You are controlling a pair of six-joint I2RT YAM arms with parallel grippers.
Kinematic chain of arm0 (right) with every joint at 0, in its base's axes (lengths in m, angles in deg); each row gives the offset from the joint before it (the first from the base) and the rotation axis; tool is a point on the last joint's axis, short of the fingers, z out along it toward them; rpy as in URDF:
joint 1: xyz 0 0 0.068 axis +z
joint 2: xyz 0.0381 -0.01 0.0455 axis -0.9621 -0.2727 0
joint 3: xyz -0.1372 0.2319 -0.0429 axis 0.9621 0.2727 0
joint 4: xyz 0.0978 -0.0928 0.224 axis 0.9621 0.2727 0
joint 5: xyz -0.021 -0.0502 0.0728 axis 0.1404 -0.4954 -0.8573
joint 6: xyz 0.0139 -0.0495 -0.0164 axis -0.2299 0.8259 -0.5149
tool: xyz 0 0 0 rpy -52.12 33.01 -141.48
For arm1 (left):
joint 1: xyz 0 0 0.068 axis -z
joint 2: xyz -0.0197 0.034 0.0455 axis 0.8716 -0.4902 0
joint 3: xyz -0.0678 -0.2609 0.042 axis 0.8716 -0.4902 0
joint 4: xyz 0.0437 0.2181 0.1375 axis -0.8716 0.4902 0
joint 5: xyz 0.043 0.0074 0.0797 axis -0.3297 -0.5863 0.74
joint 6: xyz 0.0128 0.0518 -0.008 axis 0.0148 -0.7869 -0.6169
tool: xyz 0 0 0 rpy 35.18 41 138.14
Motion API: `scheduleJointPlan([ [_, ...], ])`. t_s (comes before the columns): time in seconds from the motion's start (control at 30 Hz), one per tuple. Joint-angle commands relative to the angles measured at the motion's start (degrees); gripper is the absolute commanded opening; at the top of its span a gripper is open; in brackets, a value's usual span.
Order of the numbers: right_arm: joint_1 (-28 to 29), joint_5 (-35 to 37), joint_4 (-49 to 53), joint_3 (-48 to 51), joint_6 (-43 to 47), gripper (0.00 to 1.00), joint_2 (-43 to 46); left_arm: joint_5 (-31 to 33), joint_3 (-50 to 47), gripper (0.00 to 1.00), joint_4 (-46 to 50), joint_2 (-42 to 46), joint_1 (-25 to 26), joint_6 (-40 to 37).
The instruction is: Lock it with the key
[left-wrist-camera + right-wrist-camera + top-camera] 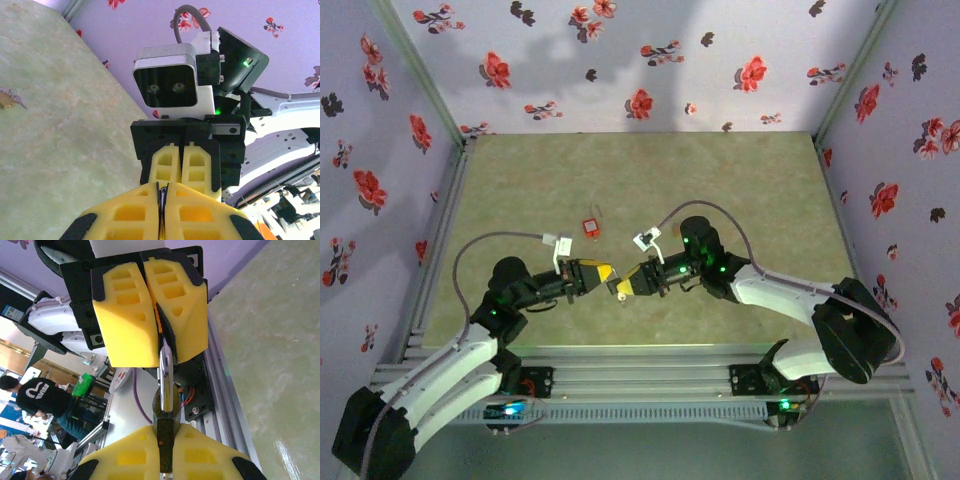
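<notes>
Two pairs of fingers meet tip to tip, and both pinch the same padlock. Your right fingers clamp its dark body. Its silver shackle runs straight into your left fingers, which are pressed together on it. The padlock is held clear of the worktop, above its near middle, between the two wrists. Farther out, just beyond the left fingers, a small red tag lies flat on the worktop. At this size you cannot tell whether the key is with it.
</notes>
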Motion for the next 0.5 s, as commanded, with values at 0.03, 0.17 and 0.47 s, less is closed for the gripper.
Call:
scheduleJointPlan([
  [0.03,0.9,-4.7,-5.8,-1.1,-0.6,0.00,1.9,-0.4,-2.1,0.00,-0.7,-0.4,-0.5,0.4],
  [0.17,0.9,-4.1,-5.7,-1.5,-0.6,0.00,1.9,-1.0,-2.7,0.00,-2.5,-0.7,-0.5,1.3],
  [0.47,0.4,-3.2,-6.3,-3.1,-1.2,0.00,2.2,-3.1,-4.0,0.00,-7.7,-2.8,-0.5,3.9],
])
